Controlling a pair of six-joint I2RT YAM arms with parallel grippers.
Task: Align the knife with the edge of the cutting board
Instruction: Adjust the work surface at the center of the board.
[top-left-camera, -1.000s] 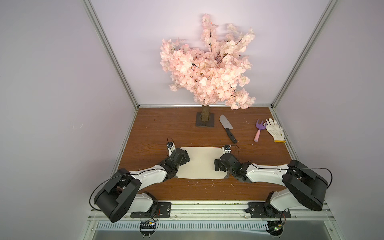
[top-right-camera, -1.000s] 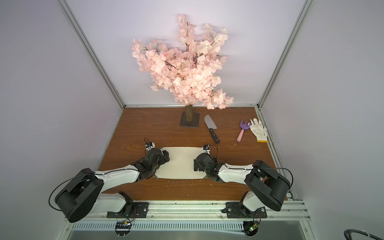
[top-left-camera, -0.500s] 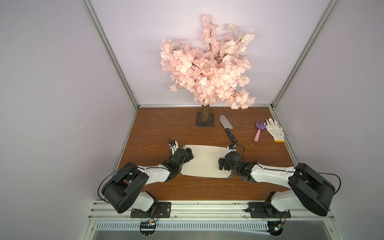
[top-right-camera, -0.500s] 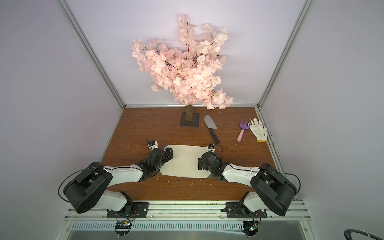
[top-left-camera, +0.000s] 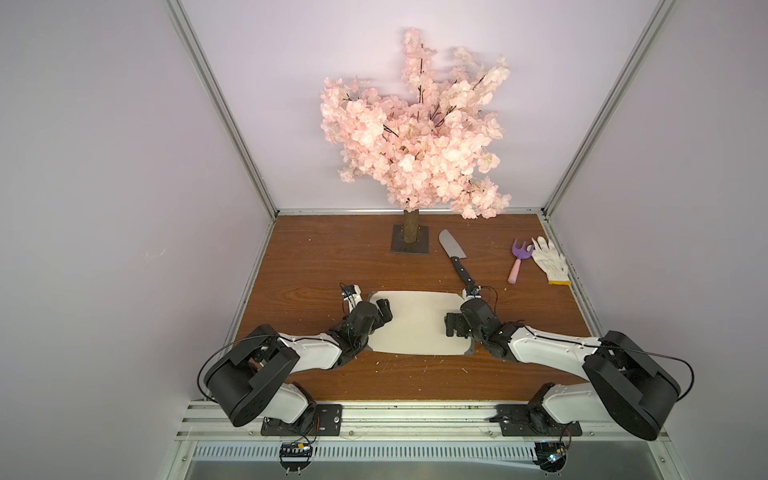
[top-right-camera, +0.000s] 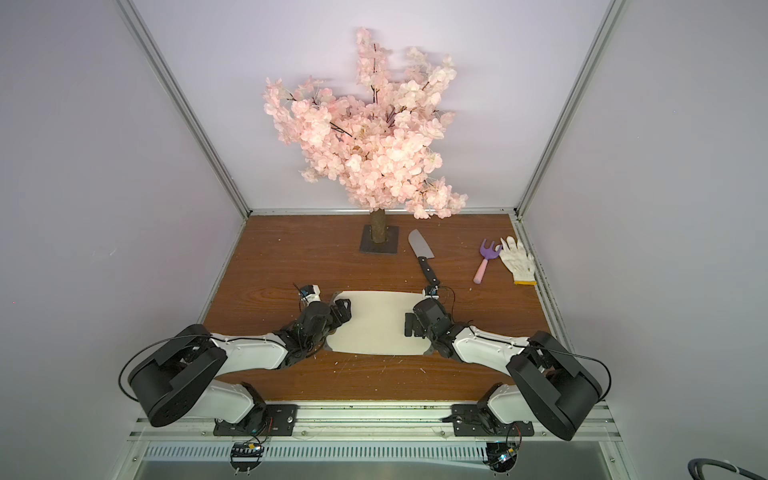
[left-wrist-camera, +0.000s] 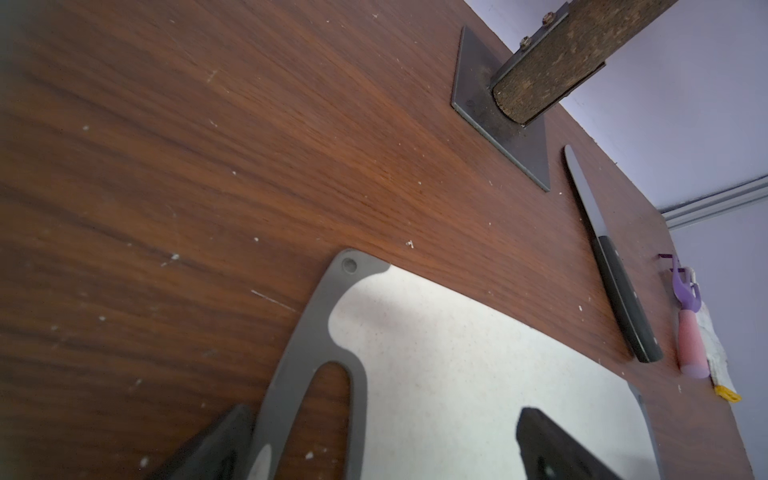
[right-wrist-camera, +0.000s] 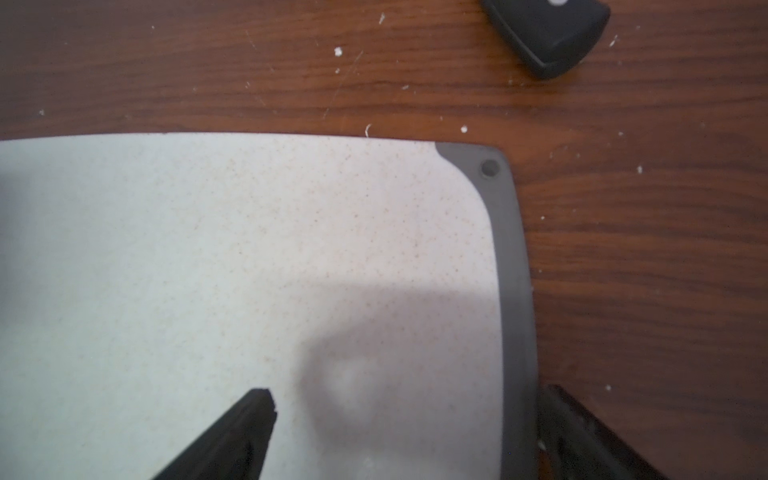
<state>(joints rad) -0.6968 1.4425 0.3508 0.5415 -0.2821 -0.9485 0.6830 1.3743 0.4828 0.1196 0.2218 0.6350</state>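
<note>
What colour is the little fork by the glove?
The fork: purple head, pink handle; clearest in a top view.

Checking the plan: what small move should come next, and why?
Probably reach the right gripper forward to the black handle of the grey steel knife: its jaws stand open over the pale beige cutting board, and the knife lies askew beyond it.

In both top views the left arm (top-left-camera: 309, 353) hides the cutting board's (top-left-camera: 415, 324) oval cutout. The right wrist view's edge cuts off the knife (right-wrist-camera: 548, 37), leaving only its handle end.
</note>
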